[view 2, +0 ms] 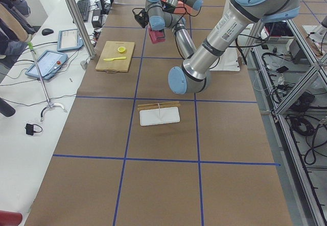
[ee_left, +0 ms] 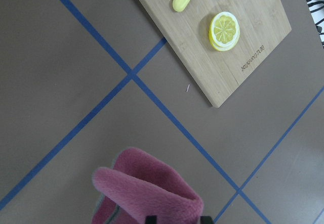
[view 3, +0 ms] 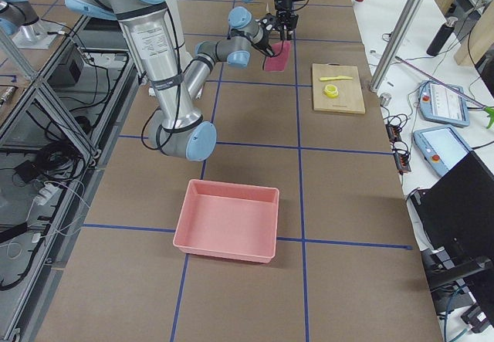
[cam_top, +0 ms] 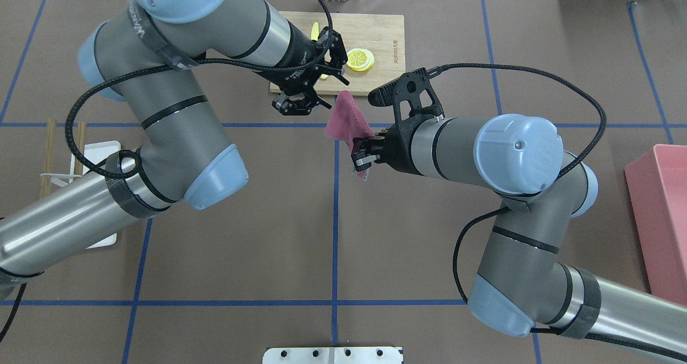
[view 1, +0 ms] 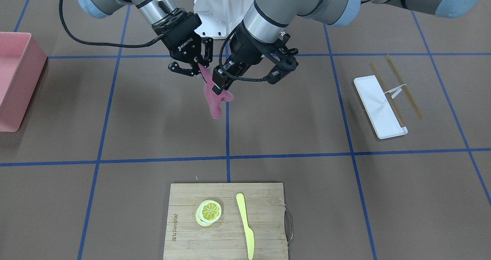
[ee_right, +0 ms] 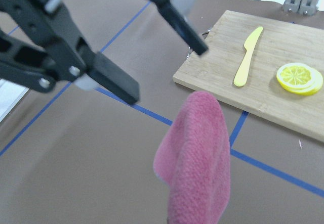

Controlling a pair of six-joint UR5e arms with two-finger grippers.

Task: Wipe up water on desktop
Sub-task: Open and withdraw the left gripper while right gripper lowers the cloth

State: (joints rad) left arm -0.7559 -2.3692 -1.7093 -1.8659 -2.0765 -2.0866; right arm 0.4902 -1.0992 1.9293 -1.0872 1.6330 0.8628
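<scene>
Right gripper (cam_top: 360, 154): pinched on the pink cloth (cam_top: 346, 118); cloth droops from it, clear of the surface
Left gripper (ee_right: 164, 68): 2 fingers partly open, just beside the cloth's upper fold
Desktop (cam_top: 241, 235): cloth hangs over its middle, near the cutting board (cam_top: 370, 28)

A wooden board (cam_top: 389, 28) lies on the brown desktop (cam_top: 418, 235), and a lemon slice (cam_top: 360, 59) sits on it. A yellow knife (cam_top: 315, 31) is on the board too, mostly hidden by the left arm. The left gripper (cam_top: 324, 91) hangs over the board's near edge with its fingers partly open. Short of that edge, the right gripper (cam_top: 358, 153) pinches a pink cloth (cam_top: 346, 119). A pink bin (cam_top: 663, 208) sits well apart from the board, on the robot's right.
</scene>
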